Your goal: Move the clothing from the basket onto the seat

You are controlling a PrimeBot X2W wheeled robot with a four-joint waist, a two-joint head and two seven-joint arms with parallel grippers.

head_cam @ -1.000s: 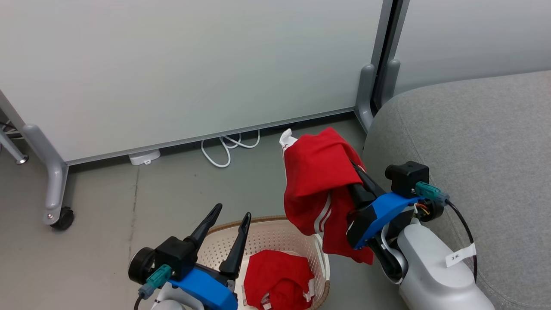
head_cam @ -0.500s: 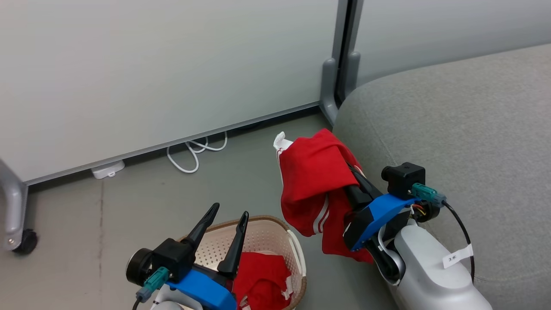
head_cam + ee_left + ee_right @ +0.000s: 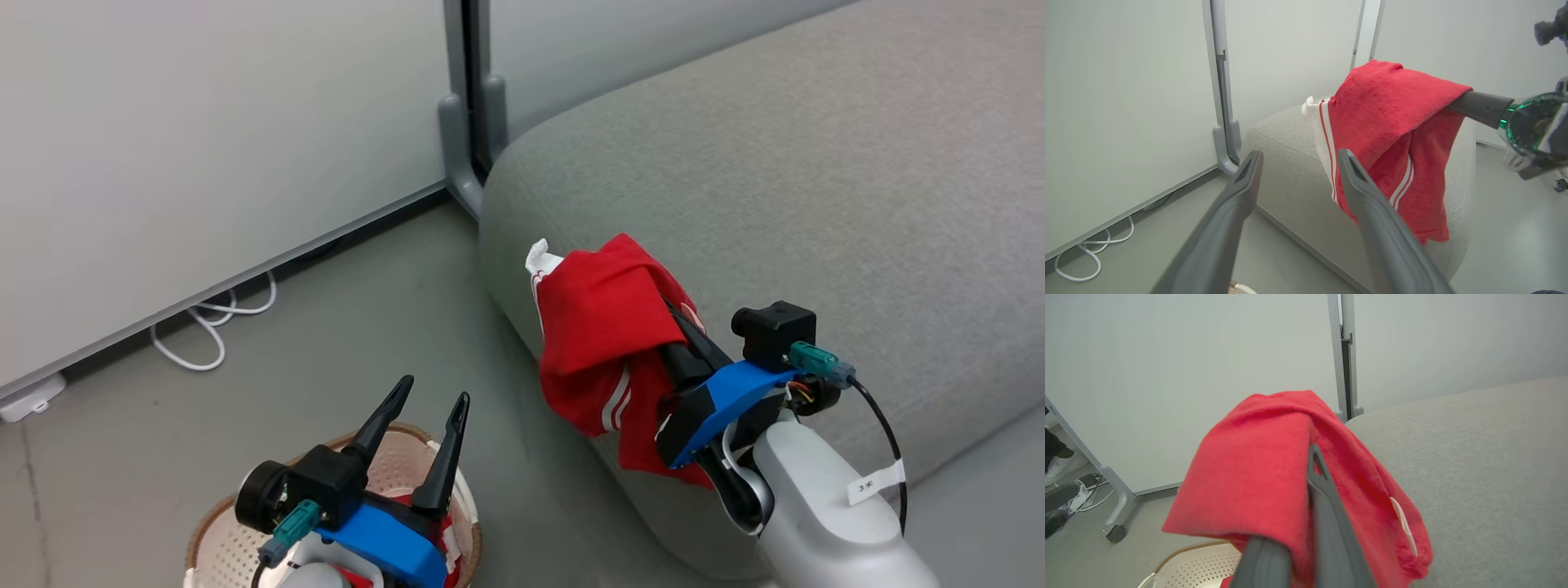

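Note:
My right gripper [image 3: 673, 327] is shut on a red garment [image 3: 600, 327] with white stripes. The cloth drapes over the fingers and hides one of their tips. It hangs over the rounded front corner of the light grey seat [image 3: 775, 204]. In the right wrist view the garment [image 3: 1257, 477] covers one finger, and the seat [image 3: 1474, 457] lies to the right. My left gripper [image 3: 434, 389] stands open and holds nothing, above the cream basket [image 3: 245, 539] at the lower left. A bit of red clothing [image 3: 446, 549] shows inside it. The left wrist view shows the open gripper [image 3: 1300, 155] facing the hanging garment [image 3: 1384, 118].
A pale partition wall stands behind on grey feet [image 3: 461, 155], close to the seat's far corner. A white cable [image 3: 212, 335] and a white adapter [image 3: 24, 400] lie on the grey floor along the wall. Another castor foot [image 3: 1116, 533] stands left of the basket [image 3: 1196, 563].
The head camera has swung right: the seat now takes up much more of the picture and the basket sits at the lower left. The held garment now hangs over the seat's corner.

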